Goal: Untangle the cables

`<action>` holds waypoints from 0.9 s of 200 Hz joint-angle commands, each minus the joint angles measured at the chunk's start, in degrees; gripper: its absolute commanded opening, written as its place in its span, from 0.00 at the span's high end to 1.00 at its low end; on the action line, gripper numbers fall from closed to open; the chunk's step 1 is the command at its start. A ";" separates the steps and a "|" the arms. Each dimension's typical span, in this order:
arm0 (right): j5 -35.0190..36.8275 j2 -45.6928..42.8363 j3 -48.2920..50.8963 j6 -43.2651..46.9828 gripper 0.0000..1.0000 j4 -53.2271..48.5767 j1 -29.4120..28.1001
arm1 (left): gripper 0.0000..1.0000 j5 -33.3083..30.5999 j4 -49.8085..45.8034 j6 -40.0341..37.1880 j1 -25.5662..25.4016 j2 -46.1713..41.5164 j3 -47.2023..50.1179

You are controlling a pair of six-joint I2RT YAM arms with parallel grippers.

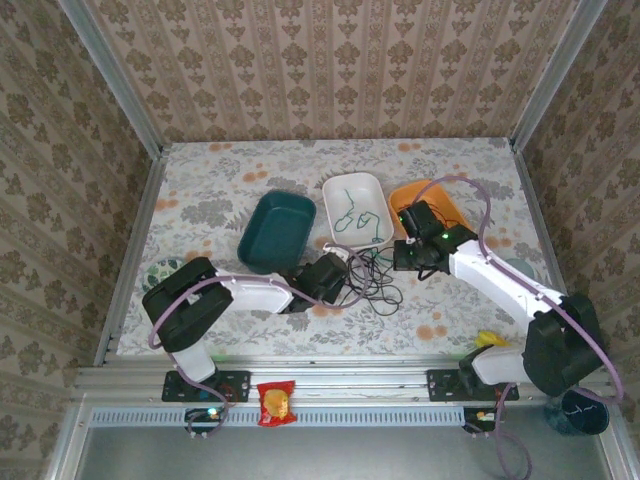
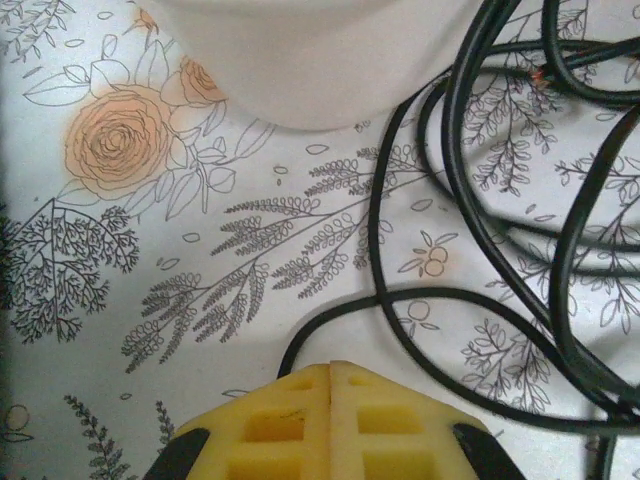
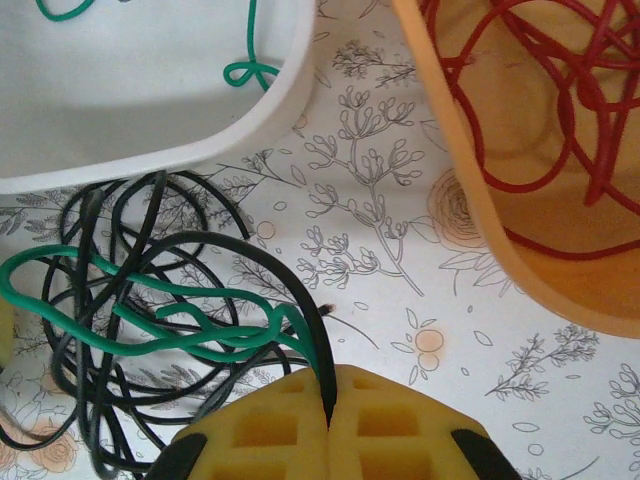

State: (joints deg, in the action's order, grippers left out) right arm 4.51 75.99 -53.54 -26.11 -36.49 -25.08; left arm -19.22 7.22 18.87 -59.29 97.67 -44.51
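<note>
Table (image 1: 200, 190): covered by a pale floral cloth, with three trays in a row toward the back and loose wire in front of them.
Left arm (image 1: 200, 300): reaches in from the left, its wrist low over the cloth just in front of the teal tray.
Right arm (image 1: 500, 280): reaches in from the right, its wrist at the near edge of the orange tray.
Teal tray (image 1: 275, 230): leftmost, tilted.
White tray (image 1: 335, 190) (image 3: 150, 130): in the middle, holding a green cable (image 1: 350, 215) (image 3: 248, 72).
Orange tray (image 1: 445, 198) (image 3: 560, 275): rightmost, holding a looped red cable (image 3: 590, 100).
Black tangle (image 1: 375, 280) (image 2: 452, 120) (image 3: 130, 200): lies on the cloth just in front of the white tray, between the two wrists, in many overlapping loops.
Green strand (image 3: 180, 290): winds across the top of the black tangle and ends at the right fingertips; I cannot tell whether it is pinched there.
Left gripper (image 1: 340, 272) (image 2: 330, 368): yellow pads pressed flat together. A black strand curves up to the left corner of the tips and passes out of sight there; whether it is pinched I cannot tell.
Right gripper (image 1: 405, 255) (image 3: 328, 372): pads closed, with a black strand of the tangle running straight into the seam between them.
Snack packet (image 1: 275, 403): red, on the front rail between the arm bases.
</note>
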 commanded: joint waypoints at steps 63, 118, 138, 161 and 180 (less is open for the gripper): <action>-17.74 1.14 2.35 2.17 1.00 3.78 0.21 | 0.60 17.73 10.49 -13.38 0.12 -13.88 3.42; -28.50 1.84 0.21 3.25 1.00 3.65 0.70 | 0.57 20.46 5.67 -23.42 3.43 -7.40 -3.76; -30.72 1.63 0.10 2.91 1.00 3.71 1.37 | 0.59 25.95 3.21 -24.55 5.82 -6.88 -5.10; -32.56 1.45 0.10 2.60 1.00 3.97 2.20 | 0.72 34.61 0.93 -24.48 7.88 -7.22 -6.35; -33.58 1.62 0.15 2.47 1.00 4.26 2.72 | 0.81 40.70 -0.63 -23.91 8.54 -7.15 -7.51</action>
State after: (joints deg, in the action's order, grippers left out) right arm -24.56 77.62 -51.70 -23.97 -33.06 -22.98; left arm 10.11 10.37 -3.75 -51.31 90.37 -49.45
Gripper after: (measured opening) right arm 0.065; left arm 0.236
